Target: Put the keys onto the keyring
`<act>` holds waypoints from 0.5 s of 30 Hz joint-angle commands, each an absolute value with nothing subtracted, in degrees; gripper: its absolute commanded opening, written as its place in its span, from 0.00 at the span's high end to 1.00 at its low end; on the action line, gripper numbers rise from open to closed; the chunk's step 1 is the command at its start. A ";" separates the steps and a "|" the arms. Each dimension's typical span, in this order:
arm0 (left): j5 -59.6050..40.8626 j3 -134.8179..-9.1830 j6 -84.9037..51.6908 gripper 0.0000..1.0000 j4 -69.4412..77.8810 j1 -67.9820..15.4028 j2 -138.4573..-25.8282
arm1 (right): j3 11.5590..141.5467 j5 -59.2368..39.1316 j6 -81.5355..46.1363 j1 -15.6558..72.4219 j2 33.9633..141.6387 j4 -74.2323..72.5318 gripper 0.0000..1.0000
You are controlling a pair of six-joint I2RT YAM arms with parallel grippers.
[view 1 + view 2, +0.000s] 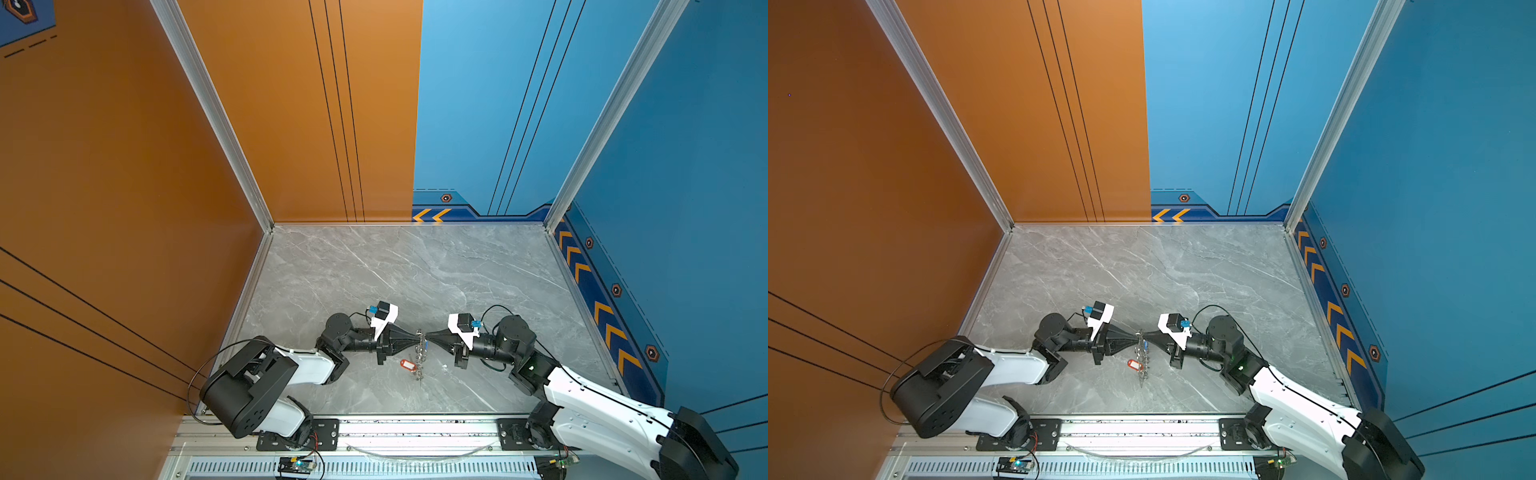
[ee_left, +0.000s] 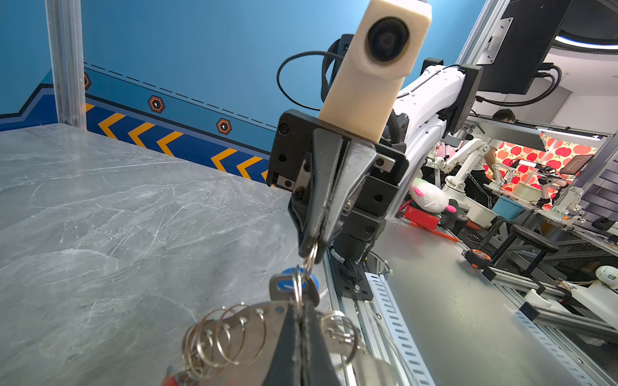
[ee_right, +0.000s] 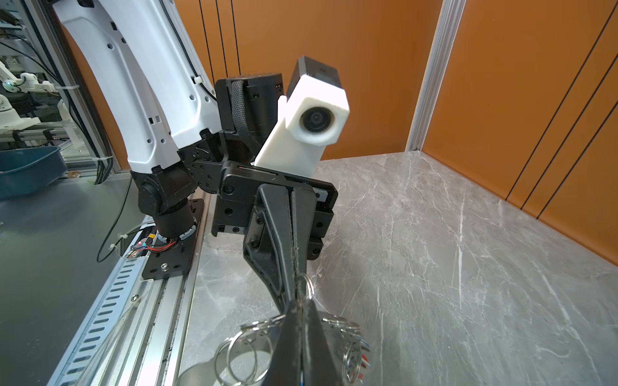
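In both top views my left gripper (image 1: 417,334) (image 1: 1137,335) and right gripper (image 1: 427,336) (image 1: 1147,336) meet tip to tip above the middle of the table. Between them the keyring (image 1: 420,358) (image 1: 1144,361), a grey metal plate edged with split rings, hangs on edge. In the left wrist view my left gripper (image 2: 301,347) is shut on the keyring's rim (image 2: 264,322). Opposite it, the right gripper (image 2: 312,249) is shut on the split ring of a blue-tagged key (image 2: 284,285). A red-tagged key (image 1: 408,364) (image 1: 1135,365) dangles from the plate. The right wrist view shows my right gripper (image 3: 302,331) shut, over the plate (image 3: 254,334).
The grey marble table (image 1: 374,270) is walled by an orange panel (image 1: 124,187) on the left and a blue one on the right, with the back half orange, half blue. An aluminium rail (image 1: 415,428) with both arm bases runs along the front edge.
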State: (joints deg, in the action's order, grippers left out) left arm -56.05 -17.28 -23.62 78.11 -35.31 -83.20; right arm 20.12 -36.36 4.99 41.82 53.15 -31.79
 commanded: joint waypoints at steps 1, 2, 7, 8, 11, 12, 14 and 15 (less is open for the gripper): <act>-58.02 -18.54 -23.98 1.00 80.74 -36.19 -83.23 | 19.77 -33.30 7.50 43.00 53.26 -30.78 1.00; -58.09 -18.53 -23.99 1.00 80.73 -36.20 -83.10 | 19.82 -32.25 8.25 43.33 53.18 -29.99 1.00; -58.02 -18.36 -24.08 1.00 80.75 -36.14 -82.64 | 19.62 -28.77 10.74 44.37 52.60 -27.43 1.00; -57.87 -18.29 -24.09 1.00 80.69 -36.20 -82.49 | 19.42 -28.27 10.77 44.34 52.17 -27.38 1.00; -57.55 -18.01 -23.90 1.00 80.75 -35.99 -81.89 | 18.83 -27.01 11.06 44.37 50.64 -26.88 1.00; -57.44 -17.94 -23.91 1.00 80.72 -35.96 -81.78 | 18.79 -26.83 11.07 44.36 50.29 -26.58 1.00; -57.39 -17.85 -23.91 1.00 80.74 -35.95 -81.65 | 18.59 -26.63 11.03 44.27 49.93 -26.05 1.00; -57.39 -17.83 -23.91 1.00 80.75 -35.86 -81.65 | 18.59 -26.63 11.07 44.25 49.84 -25.97 1.00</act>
